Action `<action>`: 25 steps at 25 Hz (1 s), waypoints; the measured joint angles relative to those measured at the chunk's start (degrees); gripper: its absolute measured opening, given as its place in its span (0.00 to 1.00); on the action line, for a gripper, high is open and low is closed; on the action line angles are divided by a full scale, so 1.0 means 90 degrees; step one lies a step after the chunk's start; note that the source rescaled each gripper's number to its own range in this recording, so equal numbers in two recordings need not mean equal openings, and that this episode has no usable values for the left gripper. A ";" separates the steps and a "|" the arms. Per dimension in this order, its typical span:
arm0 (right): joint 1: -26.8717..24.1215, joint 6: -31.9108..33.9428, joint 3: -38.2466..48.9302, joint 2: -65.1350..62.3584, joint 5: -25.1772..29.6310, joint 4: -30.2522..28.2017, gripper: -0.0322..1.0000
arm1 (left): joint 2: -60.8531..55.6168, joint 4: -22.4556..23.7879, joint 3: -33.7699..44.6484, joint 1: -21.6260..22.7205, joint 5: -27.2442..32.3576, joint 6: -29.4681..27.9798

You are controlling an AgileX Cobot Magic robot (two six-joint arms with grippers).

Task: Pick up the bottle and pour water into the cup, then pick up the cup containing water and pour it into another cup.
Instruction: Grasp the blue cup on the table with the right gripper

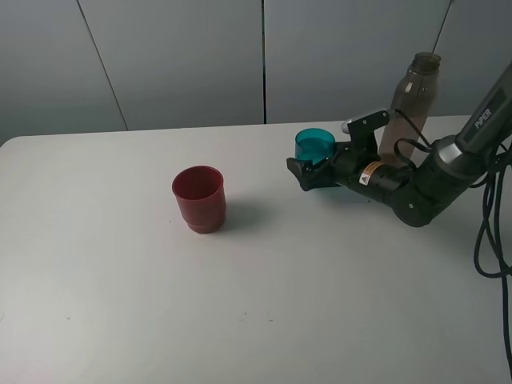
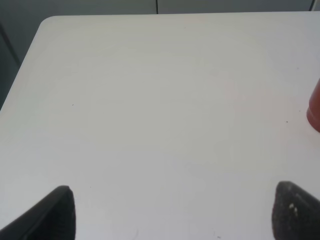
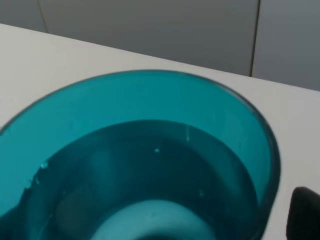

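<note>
The teal-blue cup (image 1: 314,146) stands upright on the white table (image 1: 120,304), right of centre. My right gripper (image 1: 324,152) is open, with one finger in front of the cup and one behind it. The right wrist view is filled by the cup (image 3: 150,165), which has water in it, and one dark fingertip (image 3: 305,215) shows beside its rim. The grey-brown bottle (image 1: 412,96) stands upright behind the right arm. The dark red cup (image 1: 199,198) sits left of centre, and its edge (image 2: 315,110) shows in the left wrist view. My left gripper (image 2: 175,212) is open over bare table.
The right arm (image 1: 432,180) reaches in from the right edge, with black cables (image 1: 488,240) hanging beside it. A grey panelled wall (image 1: 264,56) runs behind the table's far edge. The left arm is out of the exterior high view.
</note>
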 joint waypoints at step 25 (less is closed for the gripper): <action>0.0016 -0.0023 -0.0180 0.0000 0.0228 -0.0214 0.10 | 0.0000 0.0000 0.0000 0.0000 0.0000 0.0000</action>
